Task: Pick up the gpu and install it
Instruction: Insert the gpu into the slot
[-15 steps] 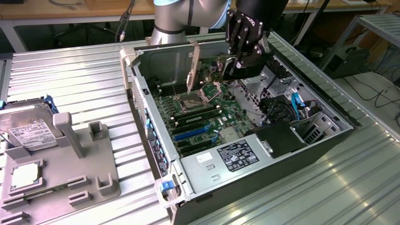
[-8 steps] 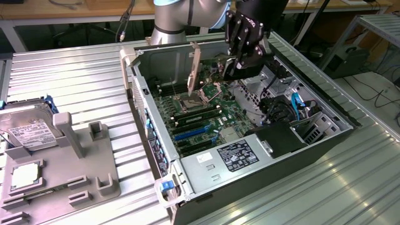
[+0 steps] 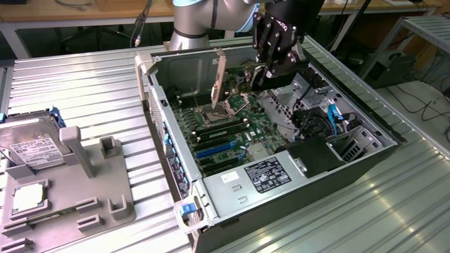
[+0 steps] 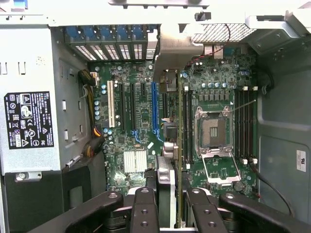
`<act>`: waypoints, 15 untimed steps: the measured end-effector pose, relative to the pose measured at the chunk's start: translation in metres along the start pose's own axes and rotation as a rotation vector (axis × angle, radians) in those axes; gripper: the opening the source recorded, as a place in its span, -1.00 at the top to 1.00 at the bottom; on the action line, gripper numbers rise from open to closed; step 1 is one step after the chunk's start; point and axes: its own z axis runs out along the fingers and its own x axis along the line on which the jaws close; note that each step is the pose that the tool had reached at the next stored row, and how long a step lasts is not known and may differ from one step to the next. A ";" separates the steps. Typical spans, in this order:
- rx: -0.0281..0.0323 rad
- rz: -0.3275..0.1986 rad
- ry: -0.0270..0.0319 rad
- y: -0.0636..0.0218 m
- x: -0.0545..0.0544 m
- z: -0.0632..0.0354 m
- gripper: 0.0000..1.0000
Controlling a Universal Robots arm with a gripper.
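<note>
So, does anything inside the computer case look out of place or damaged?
Nothing looks damaged or spilled. One oddity: the CPU socket on the motherboard stands open and empty, its cover plate flipped back. The gpu hangs upright in the end effector above the board, not seated in any slot.

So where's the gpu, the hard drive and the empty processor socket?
gpu (image 3: 220,79), exterior view, its silver end bracket.
hard drive (image 3: 29,148), exterior view, its white label.
processor socket (image 4: 212,132), wrist view, its open middle.

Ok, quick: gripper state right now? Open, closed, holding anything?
Gripper: closed on the gpu, card held edge-on over the open computer case.
</note>
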 end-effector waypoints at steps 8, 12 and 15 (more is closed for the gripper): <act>0.0000 0.000 -0.0001 0.0000 0.000 0.0000 0.44; 0.0000 0.000 0.0000 0.0000 0.000 0.0000 0.44; 0.0000 0.000 0.0000 0.0000 0.000 0.0000 0.44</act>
